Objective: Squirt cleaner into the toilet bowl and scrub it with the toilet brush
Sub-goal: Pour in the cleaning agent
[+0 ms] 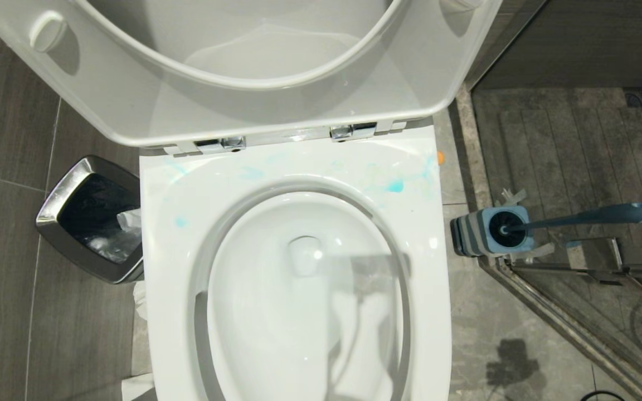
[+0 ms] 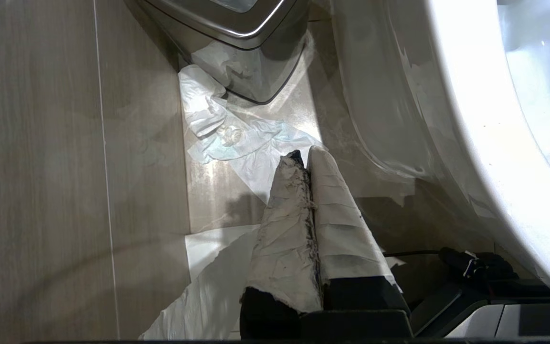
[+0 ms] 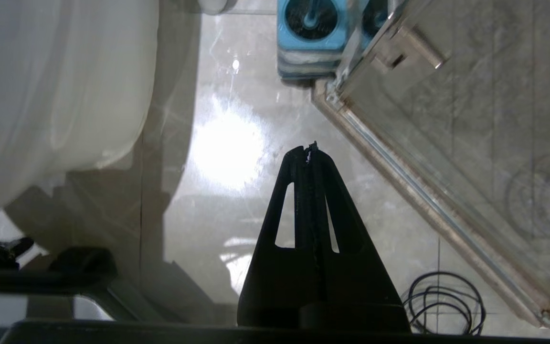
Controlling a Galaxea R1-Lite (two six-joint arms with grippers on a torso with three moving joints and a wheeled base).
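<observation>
**Toilet open below the head camera, brush parked in its holder**

Nearest the head camera, the toilet bowl (image 1: 298,301) is seen from above, its oval running lengthways away from the camera toward the hinges. Its seat and lid (image 1: 131,106) are raised together at the back. Pale blue smears and blots of cleaner (image 1: 394,186) are spread over the white rim just in front of the hinges, with a smaller blot on the robot's left side of the rim.

The toilet brush (image 1: 583,216) is found on the floor to the robot's right of the toilet, beside the frame of a glass shower door (image 1: 572,328). Its dark head is seated in the striped holder (image 1: 488,230), and its long handle is seen running from the holder toward the right, away from the toilet, ending in a rounded tip. How steeply the handle stands is hard to judge from overhead.

A steel-rimmed bin (image 1: 88,218) is placed just beside the toilet on the left, with crumpled tissue (image 2: 227,134) lying on the floor next to it.

Neither arm is shown in the head view. The left gripper (image 2: 303,155), wrapped in white tape, is held low over the floor beside the toilet, jaws pressed together on nothing. The right gripper (image 3: 307,150) is held low over the tiles between the toilet and the shower door, jaws likewise together and empty, pointing toward the holder. A coiled black cable (image 3: 444,303) is seen on the floor near it.
</observation>
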